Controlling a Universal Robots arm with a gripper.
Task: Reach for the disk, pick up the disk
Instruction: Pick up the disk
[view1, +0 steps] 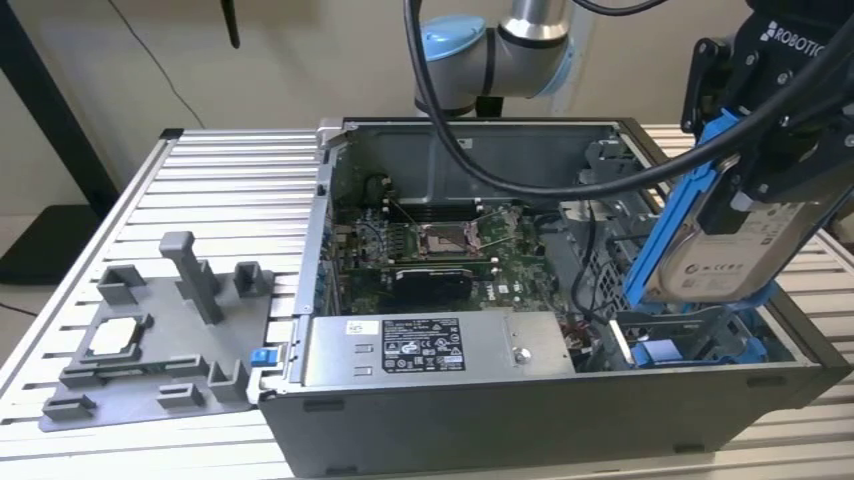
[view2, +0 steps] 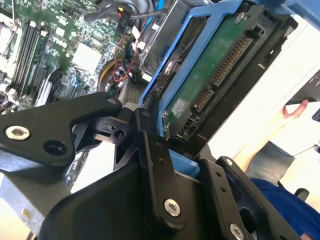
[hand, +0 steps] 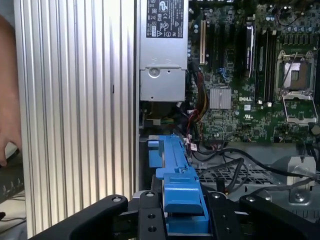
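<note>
While the disk hangs tilted in the air above the open computer case, at the exterior view's right, you already have it off its seat: its silver body and white label face the camera, and its blue bracket runs up along one edge. The gripper is clamped on the disk, its black fingers pressing the blue bracket from both sides, as the second wrist view shows with the green circuit side of the disk turned toward that camera. In the first wrist view the blue bracket sits squeezed between the two finger bases.

You hold it near one end, I judge, so most of its length hangs free and could swing or twist in the grip. Keep your squeeze steady and your motion slow and straight, because plastic can slide between hard fingers.

Below the disk you have a blue drive bay and loose black cables, with the green circuit board and the long silver power box further toward the exterior view's left. Watch the lower corner of the disk near the cables. A person's hand is in the second wrist view, beyond the case, so keep your path away from it.
</note>
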